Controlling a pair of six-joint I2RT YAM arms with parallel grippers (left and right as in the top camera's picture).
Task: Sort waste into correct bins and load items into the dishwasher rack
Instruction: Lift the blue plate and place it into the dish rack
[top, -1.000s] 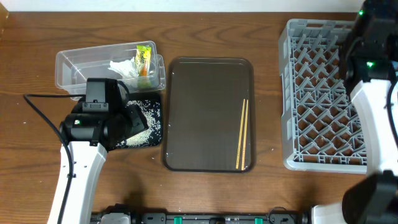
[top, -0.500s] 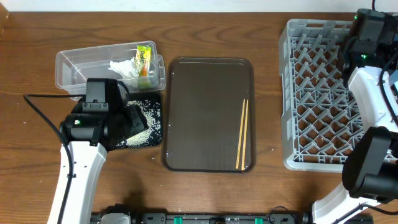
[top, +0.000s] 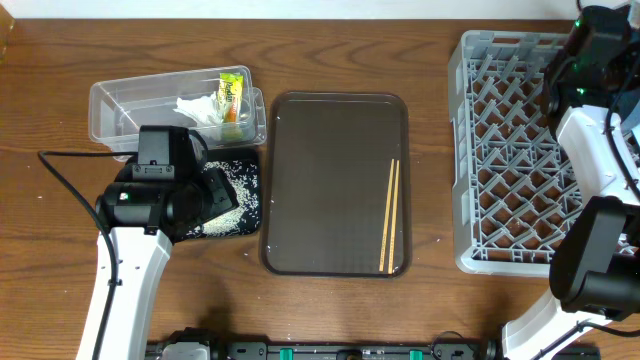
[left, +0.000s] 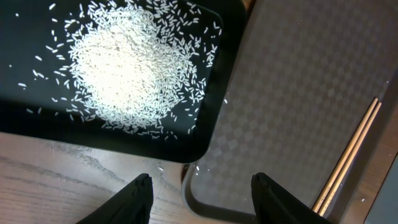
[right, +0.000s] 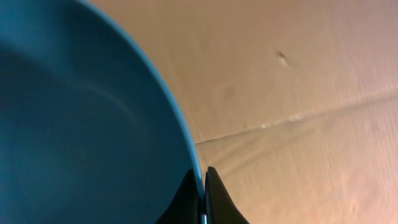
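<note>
The right gripper (right: 201, 182) was closed on the rim of the blue bowl-plate (right: 74, 118), its two fingers pinching the edge so that the dish spread away to one side of them. From above the dish itself could not be made out, only the right arm (top: 588, 60) at the far right corner of the table, over the far edge of the dishwasher rack (top: 510, 170). The rack's open grid thus lay toward the near edge from the held dish, which seemed ready to be let go where it was. The left gripper (left: 202, 190) hung open and empty over the near right corner of the black tray (left: 37, 121), with the rice (left: 130, 62) heaped inside it. The chopsticks (top: 389, 215) lay along the right edge of the brown tray (top: 320, 170), long axis far to near, closer to the left gripper than the right
</note>
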